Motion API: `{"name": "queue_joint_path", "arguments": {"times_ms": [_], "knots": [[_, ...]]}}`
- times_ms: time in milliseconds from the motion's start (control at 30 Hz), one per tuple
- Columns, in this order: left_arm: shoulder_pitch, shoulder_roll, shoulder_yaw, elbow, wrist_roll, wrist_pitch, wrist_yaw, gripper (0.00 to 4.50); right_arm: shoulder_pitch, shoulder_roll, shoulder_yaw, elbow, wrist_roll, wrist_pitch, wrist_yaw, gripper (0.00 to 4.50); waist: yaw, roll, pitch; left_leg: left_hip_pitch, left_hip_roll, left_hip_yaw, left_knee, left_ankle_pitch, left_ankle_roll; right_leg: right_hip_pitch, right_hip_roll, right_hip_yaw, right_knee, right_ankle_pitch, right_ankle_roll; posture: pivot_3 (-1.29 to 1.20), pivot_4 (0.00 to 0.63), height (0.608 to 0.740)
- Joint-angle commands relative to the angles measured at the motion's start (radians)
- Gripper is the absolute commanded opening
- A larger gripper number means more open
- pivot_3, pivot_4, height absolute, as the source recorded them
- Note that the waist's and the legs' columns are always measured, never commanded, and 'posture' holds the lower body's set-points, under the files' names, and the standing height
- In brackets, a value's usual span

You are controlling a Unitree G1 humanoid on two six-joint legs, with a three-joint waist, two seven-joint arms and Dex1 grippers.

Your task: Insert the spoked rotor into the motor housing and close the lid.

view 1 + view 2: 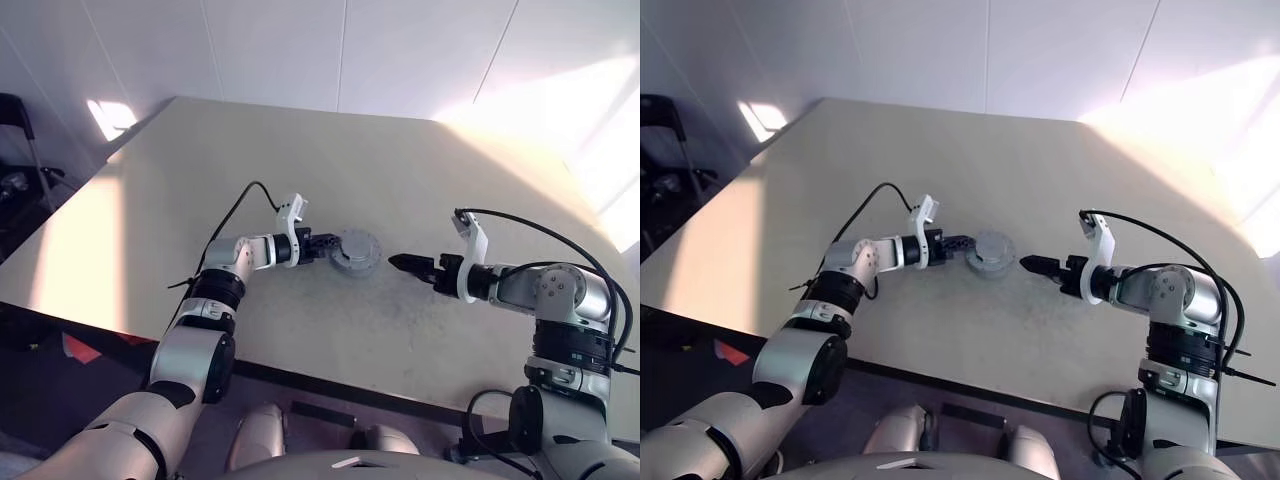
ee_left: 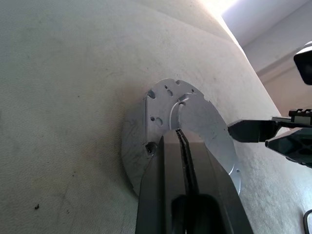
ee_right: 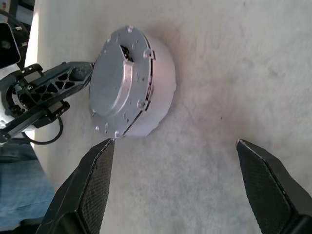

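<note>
The motor housing [image 1: 356, 254] stands near the middle of the table as a short grey cylinder. The lid [image 3: 116, 83], a flat grey disc with small holes, lies on top of it. My left gripper [image 1: 326, 247] is shut, and its tips rest against the lid's left edge [image 2: 179, 132]. My right gripper [image 1: 400, 263] hovers open a short way to the right of the housing, pointing at it with nothing between its fingers [image 3: 100, 175]. The spoked rotor is hidden.
The beige table [image 1: 300, 150] stretches far behind the housing, with bright sun patches at the back right. Its front edge [image 1: 350, 380] runs close to me. A black chair [image 1: 15, 130] stands off the table's left side.
</note>
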State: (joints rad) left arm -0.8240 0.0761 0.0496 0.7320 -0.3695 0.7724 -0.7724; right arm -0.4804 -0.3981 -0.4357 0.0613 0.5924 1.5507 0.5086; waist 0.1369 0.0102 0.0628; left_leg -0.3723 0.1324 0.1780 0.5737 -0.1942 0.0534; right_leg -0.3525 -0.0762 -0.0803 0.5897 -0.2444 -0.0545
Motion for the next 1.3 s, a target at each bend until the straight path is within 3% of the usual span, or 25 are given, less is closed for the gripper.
{"name": "queue_joint_path", "arguments": {"times_ms": [33, 300, 600, 833, 933, 1100, 1300], "knots": [[0.011, -0.015, -0.022, 0.030, 0.022, 0.008, 0.017, 0.00, -0.040, 0.088, -0.036, -0.011, 0.033, 0.063, -0.041, 4.48, 0.002, 0.000, 0.000, 0.001, 0.000, 0.000, 0.000, 0.000, -0.001, 0.000, 0.000, 0.000, 0.001, 0.000, 0.000, 0.00, 0.000, 0.740], [0.007, -0.002, -0.011, 0.032, 0.021, -0.002, 0.034, 0.00, -0.092, 0.302, -0.079, 0.050, -0.011, -0.002, -0.153, 4.48, 0.005, 0.001, -0.001, 0.004, 0.000, 0.000, -0.003, 0.002, -0.005, 0.001, 0.000, 0.000, 0.001, 0.000, 0.000, 0.00, 0.000, 0.740], [0.007, 0.007, -0.010, 0.025, 0.019, -0.002, 0.038, 0.00, -0.177, 0.383, -0.147, 0.183, -0.016, -0.225, -0.253, 4.48, -0.011, 0.001, 0.000, 0.010, 0.001, 0.000, -0.013, 0.012, -0.021, 0.000, 0.000, 0.000, 0.001, -0.001, 0.003, 0.00, 0.000, 0.740], [0.008, 0.003, -0.010, 0.024, 0.029, -0.004, 0.038, 0.00, -0.193, 0.403, -0.120, 0.228, 0.006, -0.315, -0.272, 4.48, -0.011, 0.000, 0.000, 0.010, 0.001, 0.000, -0.013, 0.014, -0.024, 0.000, 0.000, 0.000, 0.000, -0.001, 0.005, 0.00, 0.000, 0.740], [0.009, 0.003, -0.010, 0.024, 0.031, -0.005, 0.038, 0.00, -0.196, 0.403, -0.107, 0.254, 0.014, -0.327, -0.263, 3.91, -0.011, 0.001, 0.000, 0.009, 0.001, 0.000, -0.013, 0.014, -0.024, -0.001, 0.001, 0.000, 0.000, 0.000, 0.004, 0.00, 0.000, 0.740], [0.012, 0.005, -0.007, 0.023, 0.033, -0.007, 0.042, 0.00, -0.196, 0.403, -0.082, 0.213, 0.053, -0.295, -0.235, 2.27, -0.011, 0.001, 0.000, 0.005, 0.001, 0.000, -0.014, 0.013, -0.021, -0.004, 0.001, 0.000, 0.001, 0.004, -0.004, 0.00, 0.000, 0.740], [0.013, 0.002, 0.000, 0.025, 0.036, -0.016, 0.044, 0.00, -0.198, 0.393, -0.085, 0.227, 0.054, -0.311, -0.238, 2.05, -0.010, 0.001, 0.000, 0.004, 0.001, 0.000, -0.014, 0.011, -0.018, -0.004, 0.001, -0.001, -0.001, 0.004, -0.004, 0.00, 0.000, 0.740]]}}
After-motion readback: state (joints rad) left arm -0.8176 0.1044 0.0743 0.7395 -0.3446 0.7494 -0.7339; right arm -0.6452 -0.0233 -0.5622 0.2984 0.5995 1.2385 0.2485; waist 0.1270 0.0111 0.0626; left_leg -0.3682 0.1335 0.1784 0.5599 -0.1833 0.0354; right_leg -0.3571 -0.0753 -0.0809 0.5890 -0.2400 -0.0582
